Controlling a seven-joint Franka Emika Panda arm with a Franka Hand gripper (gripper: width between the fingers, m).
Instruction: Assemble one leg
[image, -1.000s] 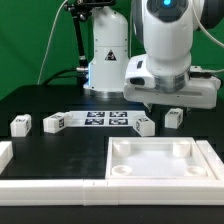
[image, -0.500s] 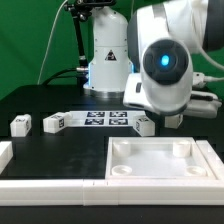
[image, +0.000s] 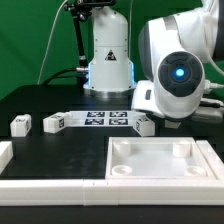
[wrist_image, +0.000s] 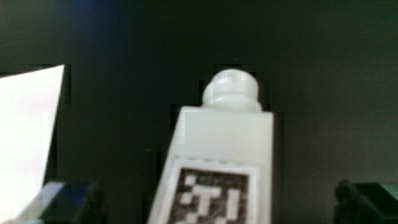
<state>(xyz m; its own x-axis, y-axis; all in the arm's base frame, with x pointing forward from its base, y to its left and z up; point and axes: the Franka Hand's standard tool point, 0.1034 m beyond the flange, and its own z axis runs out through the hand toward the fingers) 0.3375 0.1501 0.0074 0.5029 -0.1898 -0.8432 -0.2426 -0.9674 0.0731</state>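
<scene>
By the exterior view, a first leg (image: 19, 124) lies well off the left end of the marker board (image: 105, 118), a second leg (image: 54, 123) just beside that end, and a third leg (image: 145, 124) just beside its right end. Past the board's right end the arm (image: 185, 80) hangs low and hides the table under it. The white tabletop (image: 150, 183) lies in front of the board.

The wrist view shows a leg (wrist_image: 222, 140) lying between the wide-open gripper (wrist_image: 217, 200). Its dark fingertips (wrist_image: 63, 200) stand apart from the leg on either side, touching nothing. This is probably the leg hidden under the arm, though I cannot tell for sure.

The step looks like the grasp. To do it well, keep the leg centred between the fingers, come straight down, and close on the flat sides. Leave the rounded peg (wrist_image: 231, 88) free, since it likely seats in a corner recess.

The only markings are a triangular warning sticker on the white robot base and black-and-white square tags. The one on this leg is blurred, and no letters or brand can be read
</scene>
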